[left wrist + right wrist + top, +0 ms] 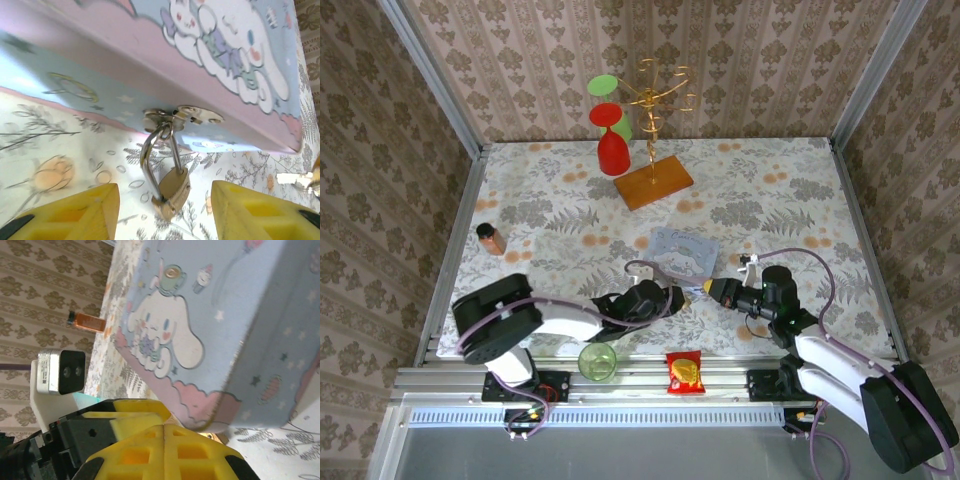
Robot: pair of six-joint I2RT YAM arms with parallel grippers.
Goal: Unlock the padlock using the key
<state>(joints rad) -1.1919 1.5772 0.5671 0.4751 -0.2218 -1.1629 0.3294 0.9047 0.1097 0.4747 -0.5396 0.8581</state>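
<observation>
Figure: two arms are meeting near the middle of the counter's (790, 200) near edge, in front of the pastel box (682, 250).

The padlock (170, 192) is hanging by its thin shackle from the latch (175, 116) on the box wall facing the near edge. Its brass body is tilting down toward the counter. It is lying between the two yellow fingers (75, 212) of the left jaws, which are standing well open and gripping nothing.

The right jaws are pressing fully shut. A small silver piece at the right edge of the left wrist view, just beside a yellow tip, is judged to be the key (294, 178). It is being pinched there, near the padlock but apart from it.

Hazards, as judged from this arrangement:
- The padlock is dangling loose, so a key pushing against it is likely to swing it aside instead of entering.
- The keyhole is not showing, so its facing is uncertain.
- Left jaws closing off-centre are liable to catch the shackle or knock the body askew.
- So slim a key is apt to twist or slip in its pinch.
- The box may slide toward the far edge under any push
</observation>
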